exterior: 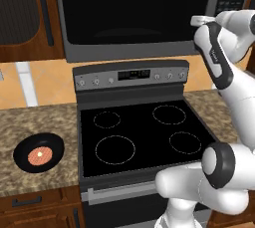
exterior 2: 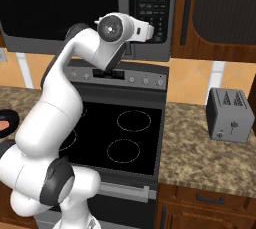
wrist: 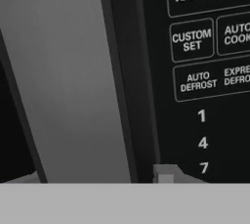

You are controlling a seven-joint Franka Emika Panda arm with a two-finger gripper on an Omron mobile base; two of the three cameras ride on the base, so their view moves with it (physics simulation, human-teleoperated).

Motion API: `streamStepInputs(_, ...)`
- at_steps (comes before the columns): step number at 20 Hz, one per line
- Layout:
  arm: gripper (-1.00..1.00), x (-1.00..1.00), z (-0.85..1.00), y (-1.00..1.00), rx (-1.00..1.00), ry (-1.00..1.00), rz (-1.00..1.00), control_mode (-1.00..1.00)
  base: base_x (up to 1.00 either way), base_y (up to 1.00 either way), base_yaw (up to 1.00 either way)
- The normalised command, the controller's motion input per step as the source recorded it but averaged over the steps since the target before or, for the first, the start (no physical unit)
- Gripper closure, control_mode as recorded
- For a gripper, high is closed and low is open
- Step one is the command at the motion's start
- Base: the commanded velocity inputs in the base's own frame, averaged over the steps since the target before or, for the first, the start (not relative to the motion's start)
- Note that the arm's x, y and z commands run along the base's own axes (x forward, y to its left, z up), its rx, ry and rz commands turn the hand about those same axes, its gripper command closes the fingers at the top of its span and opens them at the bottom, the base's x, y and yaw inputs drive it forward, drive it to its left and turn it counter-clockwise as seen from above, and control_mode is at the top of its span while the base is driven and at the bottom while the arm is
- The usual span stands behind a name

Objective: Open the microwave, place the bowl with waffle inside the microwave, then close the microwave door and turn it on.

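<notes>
The microwave (exterior: 139,53) hangs over the stove with its door (exterior: 134,8) closed. My gripper (wrist: 93,176) is raised to the door's right edge, open, and the grey bar handle (wrist: 68,81) stands between its fingertips (wrist: 165,173). The keypad (wrist: 205,71) lies just right of the handle. From the base views the hand (exterior: 199,21) (exterior 2: 145,29) sits at the microwave's lower right corner. The black bowl (exterior: 38,153) rests on the left counter with the orange-brown waffle (exterior: 39,156) in its bottom. In the right base view the bowl's edge (exterior 2: 6,122) peeks out behind the arm.
A black glass cooktop (exterior: 144,135) with a control panel (exterior: 132,75) lies below the microwave. A small grey toaster (exterior 2: 230,115) stands on the right counter (exterior 2: 210,158). Wooden cabinets (exterior 2: 220,13) flank the microwave.
</notes>
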Motion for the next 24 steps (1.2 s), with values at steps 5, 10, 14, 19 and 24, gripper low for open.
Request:
streamStepInputs(5,1.00,-0.92,0.11,0.01,-0.01,0.00,-0.02,-1.00,0.00,0.00,0.00)
streamStepInputs(10,1.00,-1.00,0.16,0.04,-0.05,0.00,-0.11,-1.00,0.00,0.00,0.00)
streamStepInputs(14,1.00,-1.00,0.08,0.12,-0.05,0.02,-0.25,-1.00,0.00,0.00,0.00)
streamStepInputs(19,1.00,-1.00,0.05,0.06,-0.09,0.01,-0.22,-1.00,0.00,0.00,0.00)
streamStepInputs(24,1.00,-1.00,0.00,0.41,-0.18,-0.13,-0.16,-1.00,0.00,0.00,0.00)
